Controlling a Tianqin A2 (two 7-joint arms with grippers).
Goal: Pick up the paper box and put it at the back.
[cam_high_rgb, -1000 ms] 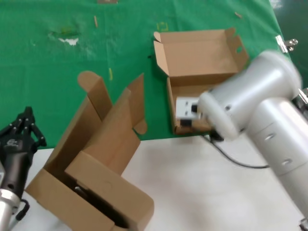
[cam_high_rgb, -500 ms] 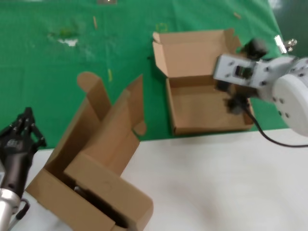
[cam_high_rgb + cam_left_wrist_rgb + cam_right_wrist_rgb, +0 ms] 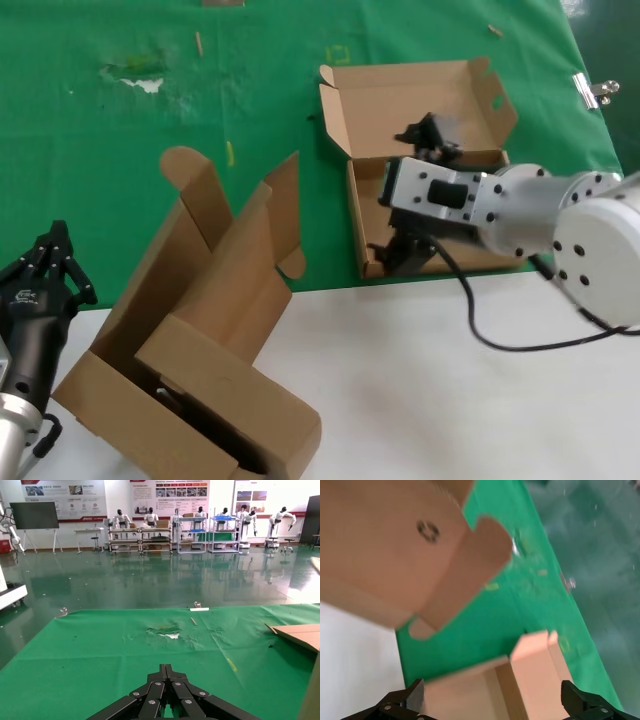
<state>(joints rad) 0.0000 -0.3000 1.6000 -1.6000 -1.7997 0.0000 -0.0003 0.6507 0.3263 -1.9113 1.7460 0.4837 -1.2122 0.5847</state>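
We see the small shallow brown cardboard paper box [image 3: 425,170] lying open on the green cloth sheet [image 3: 120,150] that covers the back of the bench, toward the right side, its front wall close to the line where the cloth meets the plain white bench top [image 3: 420,390]. Its hinged lid stands folded back toward the far edge, ear flaps out at the sides, and a small round hole shows in the right flap. In the right wrist view the same box [image 3: 515,680] sits between the two dark fingertips.

The right pincer [image 3: 412,195] hangs over the left part of the box's tray, its fingers spread wide apart, one toward the lid hinge and one toward the front wall; we cannot see it gripping anything. Its silver arm reaches in from the right edge of the bench.

The bigger brown cardboard carton with a rounded tab flap [image 3: 200,340] lies tilted across the cloth's front edge, toward the front left corner.

The left pincer [image 3: 45,270] sits parked at the left edge of the bench, its black fingers drawn together to a point and holding nothing; the left wrist view shows them [image 3: 167,692] meeting above the cloth.

A whitish scuffed patch [image 3: 140,82] marks the cloth near the back left.
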